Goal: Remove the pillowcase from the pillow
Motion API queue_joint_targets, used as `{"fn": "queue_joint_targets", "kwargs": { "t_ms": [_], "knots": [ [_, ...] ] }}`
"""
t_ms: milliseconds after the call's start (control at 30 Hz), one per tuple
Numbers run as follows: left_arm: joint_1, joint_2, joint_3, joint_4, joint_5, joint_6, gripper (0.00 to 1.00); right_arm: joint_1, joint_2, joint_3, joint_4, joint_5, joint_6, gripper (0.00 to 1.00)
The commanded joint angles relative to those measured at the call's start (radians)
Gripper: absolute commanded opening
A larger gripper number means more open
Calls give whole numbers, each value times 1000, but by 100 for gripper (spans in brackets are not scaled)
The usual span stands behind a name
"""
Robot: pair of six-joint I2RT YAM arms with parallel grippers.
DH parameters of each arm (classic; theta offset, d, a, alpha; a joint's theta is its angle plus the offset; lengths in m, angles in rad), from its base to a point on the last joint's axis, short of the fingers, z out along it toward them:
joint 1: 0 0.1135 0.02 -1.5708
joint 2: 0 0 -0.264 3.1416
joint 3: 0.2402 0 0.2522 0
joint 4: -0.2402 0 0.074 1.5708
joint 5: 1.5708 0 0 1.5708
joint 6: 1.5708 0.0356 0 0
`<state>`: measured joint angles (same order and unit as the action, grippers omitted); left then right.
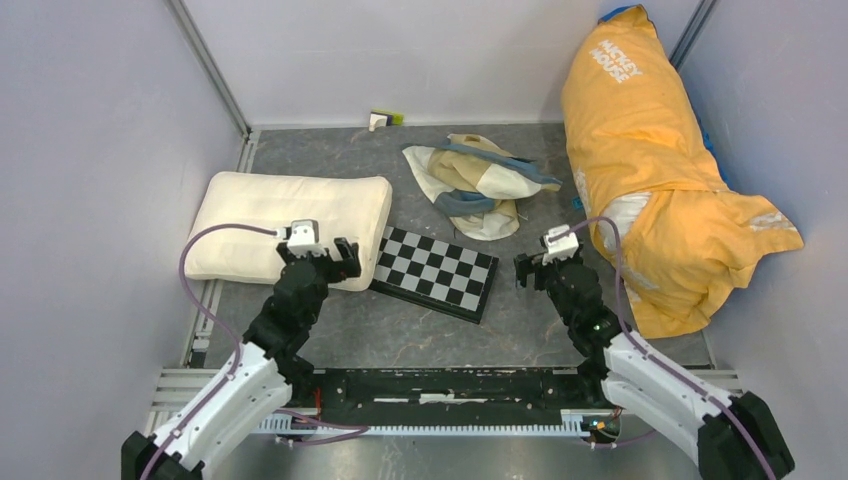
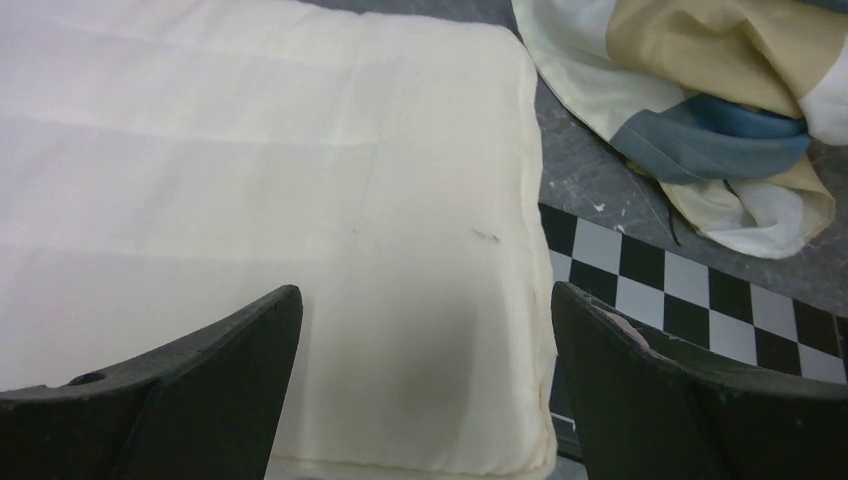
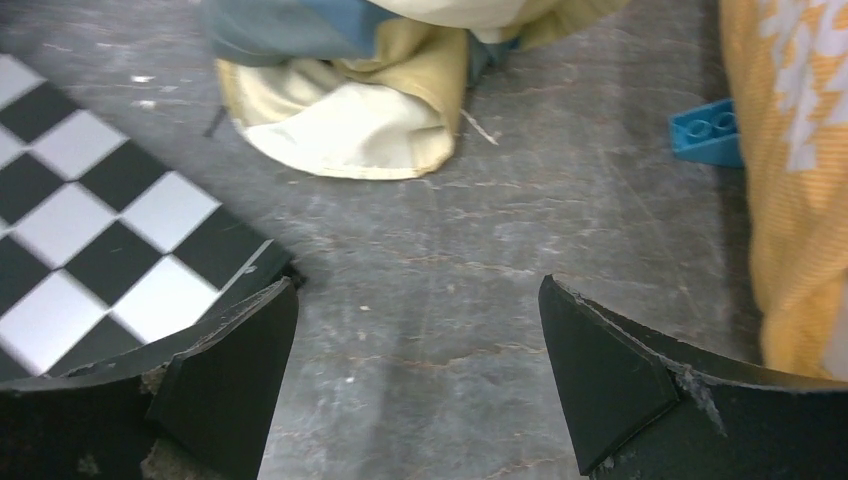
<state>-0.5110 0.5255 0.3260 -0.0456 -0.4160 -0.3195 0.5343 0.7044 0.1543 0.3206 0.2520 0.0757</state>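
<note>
The cream-white pillow [image 1: 290, 222] lies bare on the left of the table; it fills the left wrist view [image 2: 270, 220]. The pillowcase [image 1: 480, 183], in blue, tan and cream checks, lies crumpled in a heap at the back middle, apart from the pillow; it also shows in the left wrist view [image 2: 720, 110] and the right wrist view [image 3: 350, 110]. My left gripper [image 1: 322, 262] is open and empty above the pillow's near right corner [image 2: 425, 330]. My right gripper [image 1: 538, 268] is open and empty above bare table [image 3: 420, 330], right of the checkerboard.
A black-and-white checkerboard [image 1: 436, 270] lies between the grippers, its left edge by the pillow. A big orange Mickey Mouse bundle [image 1: 660, 170] fills the right side. A small blue brick [image 3: 708, 132] lies beside it. A small green and white object [image 1: 384, 119] sits at the back wall.
</note>
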Motion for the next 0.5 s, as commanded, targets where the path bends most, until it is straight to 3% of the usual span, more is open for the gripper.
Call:
{"fn": "queue_joint_targets", "kwargs": {
  "t_ms": [0,100,267,300,467],
  "knots": [
    [18,109,17,251,-96,157,100,-18,111,109,40,220,-66,98],
    [91,206,31,319,-127,200,100,-95,138,63,138,216,-122,97],
    [316,370,1,482,44,164,100,-337,138,-148,502,78,-128,99],
    [345,407,-7,531,65,171,100,-359,159,-198,581,67,-168,96],
    [457,634,-31,749,148,176,100,-371,331,-263,842,28,-296,96]
  ]
}}
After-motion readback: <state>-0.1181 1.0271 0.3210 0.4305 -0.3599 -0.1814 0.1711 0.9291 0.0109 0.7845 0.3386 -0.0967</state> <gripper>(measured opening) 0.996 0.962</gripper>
